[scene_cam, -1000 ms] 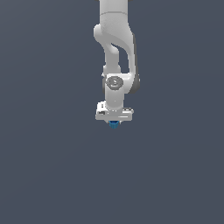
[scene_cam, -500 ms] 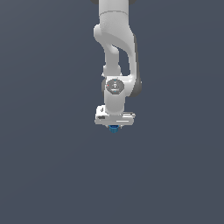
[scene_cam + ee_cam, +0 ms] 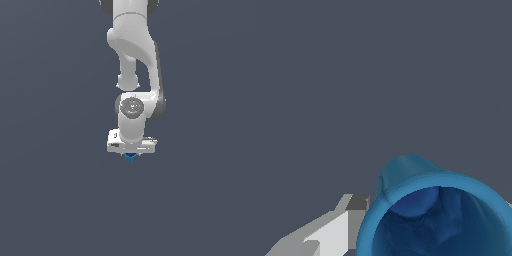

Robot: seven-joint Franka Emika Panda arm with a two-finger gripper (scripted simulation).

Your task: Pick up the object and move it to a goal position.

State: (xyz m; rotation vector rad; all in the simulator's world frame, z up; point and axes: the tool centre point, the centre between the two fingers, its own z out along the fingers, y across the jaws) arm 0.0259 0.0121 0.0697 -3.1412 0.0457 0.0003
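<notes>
**Blue cup tucked under the hand, mostly hidden**

Seen from the exterior view, only a sliver: the blue cup [image 3: 130, 157] peeking out just below the white hand of the arm [image 3: 132, 95], its upper part covered by the hand's flat body. Too small there to make out shape or tilt. Fingers [image 3: 131, 154] themselves barely distinguishable in that view, lost against the hand's underside. Impossible to say from either picture whether the cup rests on the bench [image 3: 50, 200] or hangs clear of it; plain grey all round, no shadow or edge to judge by.

From the wrist view, much closer: the cup's rim and dark hollow fill the lower corner, cut off by the frame edge. One grey-white finger [image 3: 331, 232] just beside the cup's wall, apparently touching; the opposite finger out of sight save a pale speck at the frame's edge. Apparently closed on the cup, sitting between the fingers.
</notes>
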